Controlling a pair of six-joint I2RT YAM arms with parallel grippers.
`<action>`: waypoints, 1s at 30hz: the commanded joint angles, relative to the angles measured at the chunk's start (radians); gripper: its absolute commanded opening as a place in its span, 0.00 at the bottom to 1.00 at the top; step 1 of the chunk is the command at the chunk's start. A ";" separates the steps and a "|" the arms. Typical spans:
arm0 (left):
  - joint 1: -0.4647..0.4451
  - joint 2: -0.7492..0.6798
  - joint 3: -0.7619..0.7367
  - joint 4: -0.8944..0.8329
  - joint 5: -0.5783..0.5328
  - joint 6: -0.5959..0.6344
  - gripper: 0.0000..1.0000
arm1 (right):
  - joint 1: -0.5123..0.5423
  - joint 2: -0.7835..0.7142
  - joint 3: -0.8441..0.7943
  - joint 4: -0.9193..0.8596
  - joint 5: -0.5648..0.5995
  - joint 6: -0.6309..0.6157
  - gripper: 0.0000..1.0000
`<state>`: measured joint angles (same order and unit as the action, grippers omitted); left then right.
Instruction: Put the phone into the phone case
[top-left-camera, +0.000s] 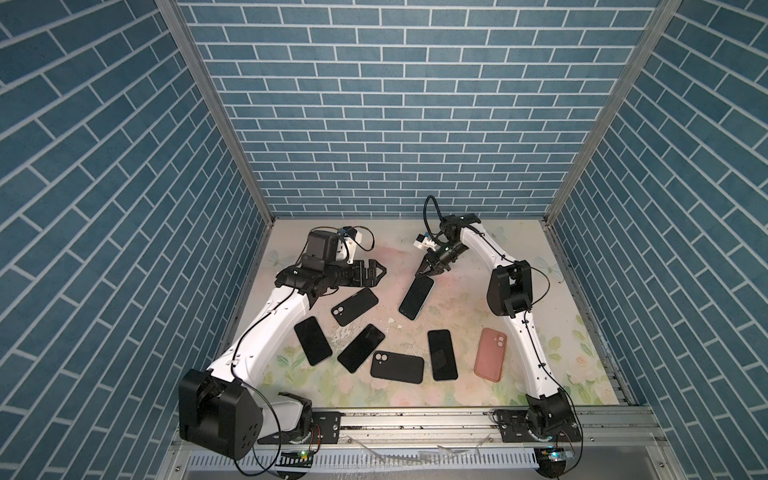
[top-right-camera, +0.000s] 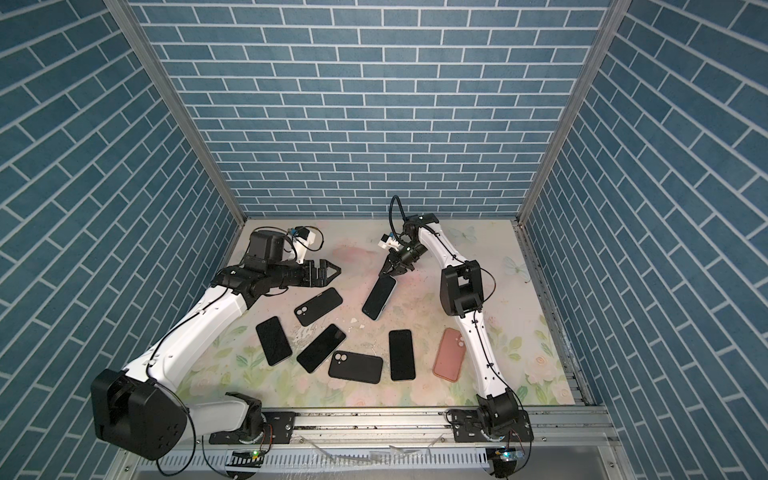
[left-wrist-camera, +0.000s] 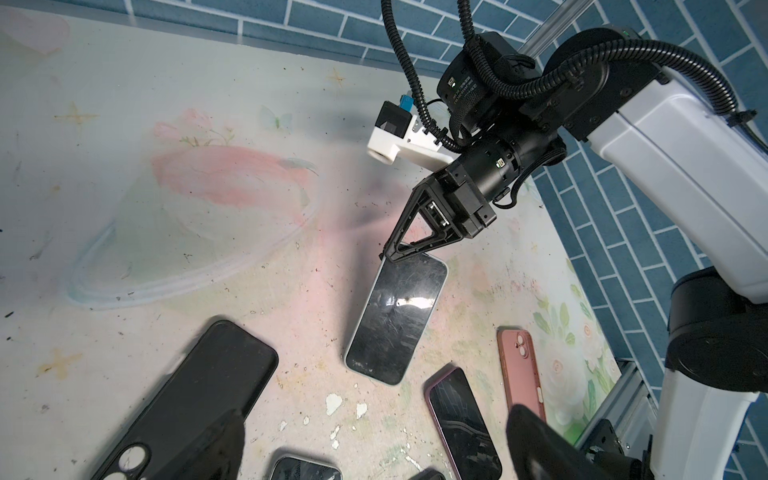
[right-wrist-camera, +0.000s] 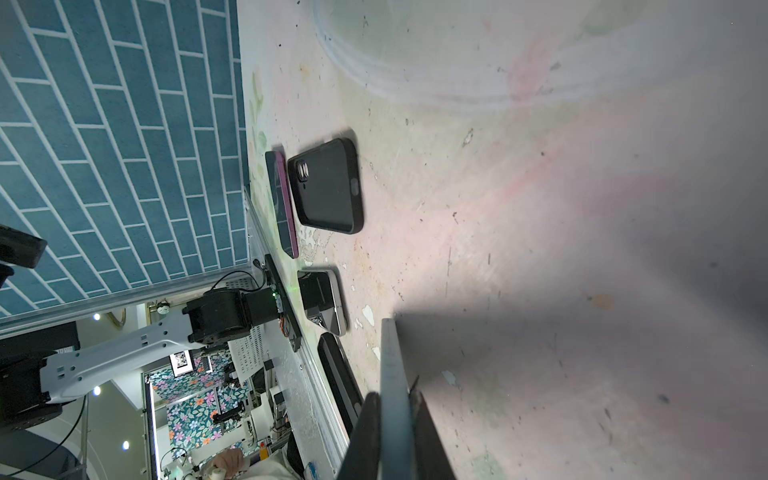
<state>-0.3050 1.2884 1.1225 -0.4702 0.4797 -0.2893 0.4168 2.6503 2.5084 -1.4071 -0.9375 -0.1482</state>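
The phone (top-left-camera: 416, 298) is clamped at its far end by the closed right jaws, with its near end apparently resting on the tabletop (top-left-camera: 465, 266). No insertion has been made. An empty black case (top-left-camera: 354, 306) lies beside it, near the wide-open, empty left jaws.

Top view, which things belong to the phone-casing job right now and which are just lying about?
In the job: white-edged phone, shut in right pincer; likely the nearest black case.
Lying about: three more phones, second black case, pink case.
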 joint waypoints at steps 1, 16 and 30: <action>0.008 -0.022 -0.004 -0.026 -0.005 0.005 1.00 | 0.004 0.029 0.006 0.045 0.074 0.017 0.11; 0.006 -0.060 -0.047 -0.039 -0.036 -0.034 0.99 | 0.004 0.050 -0.023 0.303 0.145 0.135 0.31; 0.003 -0.076 -0.037 -0.075 -0.114 -0.086 1.00 | 0.003 -0.287 -0.252 0.472 0.364 0.212 0.47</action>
<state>-0.3050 1.2377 1.0866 -0.5190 0.3931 -0.3611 0.4191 2.5568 2.3116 -0.9966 -0.6716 0.0540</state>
